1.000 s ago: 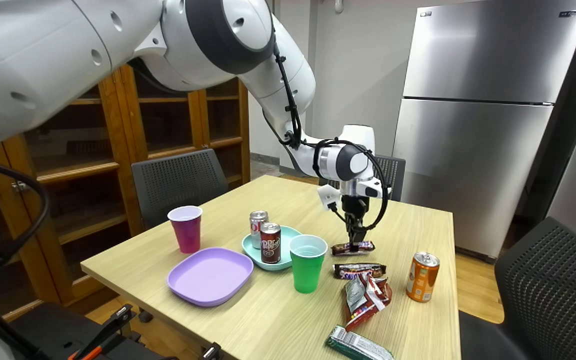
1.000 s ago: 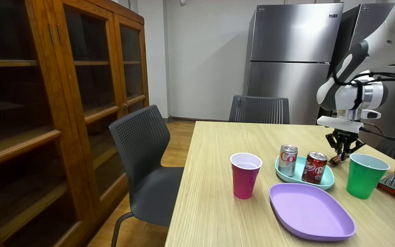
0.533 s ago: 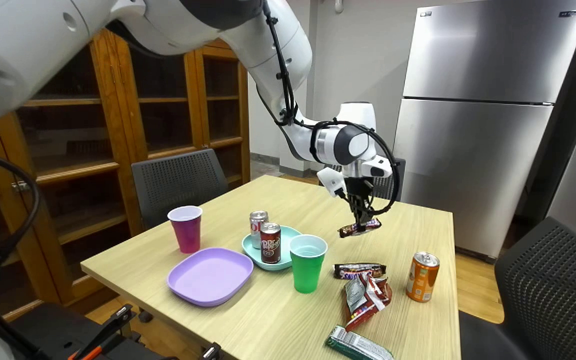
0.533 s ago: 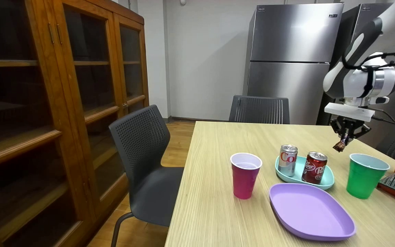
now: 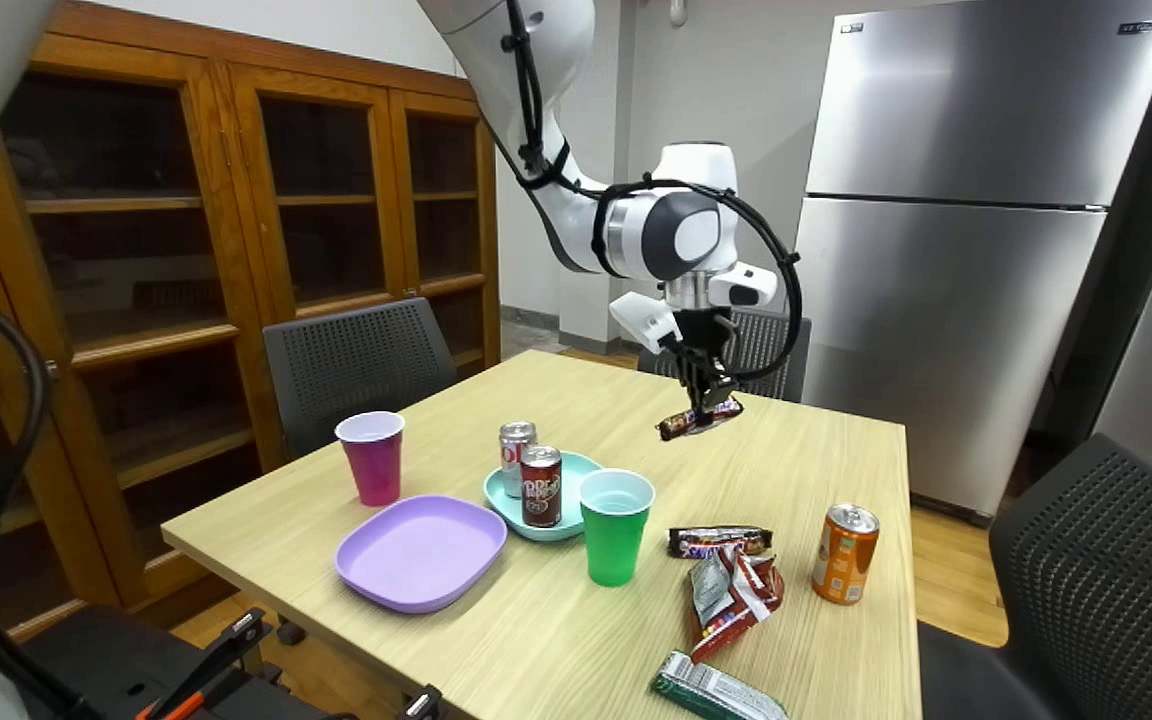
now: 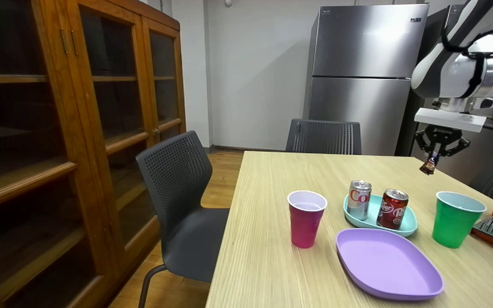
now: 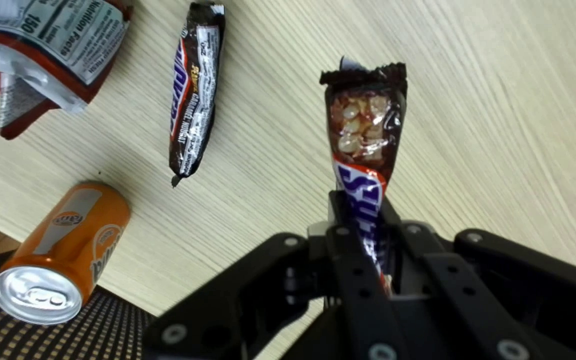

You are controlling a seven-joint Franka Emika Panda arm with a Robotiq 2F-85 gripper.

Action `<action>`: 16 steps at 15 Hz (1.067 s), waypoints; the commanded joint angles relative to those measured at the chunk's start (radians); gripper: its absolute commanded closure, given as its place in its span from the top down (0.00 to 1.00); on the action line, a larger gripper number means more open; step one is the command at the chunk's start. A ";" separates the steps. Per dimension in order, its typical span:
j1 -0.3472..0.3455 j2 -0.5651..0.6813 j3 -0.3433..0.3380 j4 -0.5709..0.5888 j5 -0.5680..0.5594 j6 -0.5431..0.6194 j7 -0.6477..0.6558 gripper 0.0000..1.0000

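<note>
Table (image 5: 536, 630), two Snickers (image 7: 365, 150), three cans (image 5: 541, 487)

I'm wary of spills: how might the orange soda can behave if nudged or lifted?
The orange soda can stands upright, taller than wide, so a push near the top might tip it; being round, it could then roll. Its lid looks unopened, so it may be full and heavy for its size. Its glossy, smooth side could slip in a loose grip.

The gripper (image 6: 434, 156) holds a wrapped bar (image 6: 428, 167) above the table (image 6: 268, 192). Two cans (image 6: 392, 210) stand on a turquoise plate (image 6: 409, 222), between a magenta cup (image 6: 305, 226) and a green cup (image 6: 454, 224), behind a purple plate (image 6: 390, 263).
</note>
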 commanded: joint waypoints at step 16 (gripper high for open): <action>0.026 -0.408 0.139 -0.518 -0.146 0.146 -0.425 0.03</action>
